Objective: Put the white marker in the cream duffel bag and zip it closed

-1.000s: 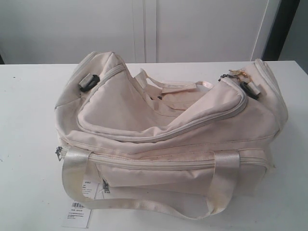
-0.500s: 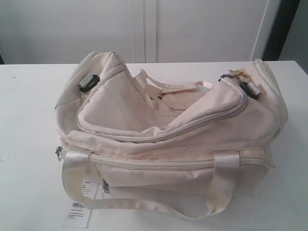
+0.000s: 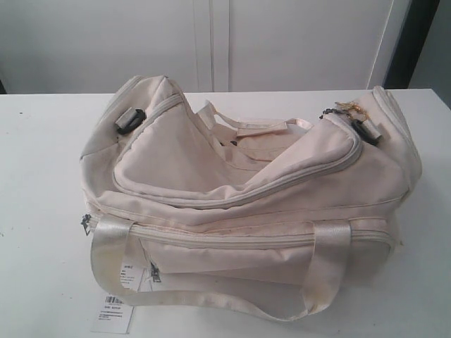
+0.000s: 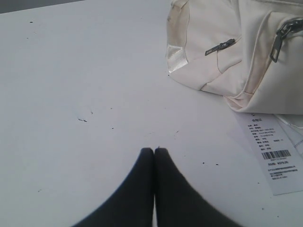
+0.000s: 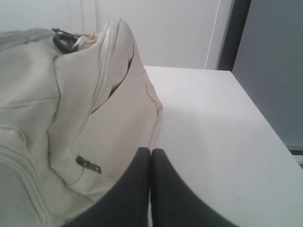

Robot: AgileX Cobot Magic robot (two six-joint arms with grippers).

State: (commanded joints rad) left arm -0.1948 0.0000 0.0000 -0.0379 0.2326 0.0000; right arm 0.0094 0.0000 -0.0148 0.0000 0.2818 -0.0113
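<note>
Cream duffel bag (image 3: 232, 190), white table (image 3: 42, 176), black-printed white tag (image 3: 113, 315)

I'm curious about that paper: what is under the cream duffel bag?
A white barcode tag sticks out from beneath a corner of the cream duffel bag, lying on the white table. Whatever else lies under the bag is covered by it.

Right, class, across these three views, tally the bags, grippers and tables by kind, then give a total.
cream duffel bag: 1
grippers: 2, the left gripper and the right gripper
table: 1
Total: 4
</note>
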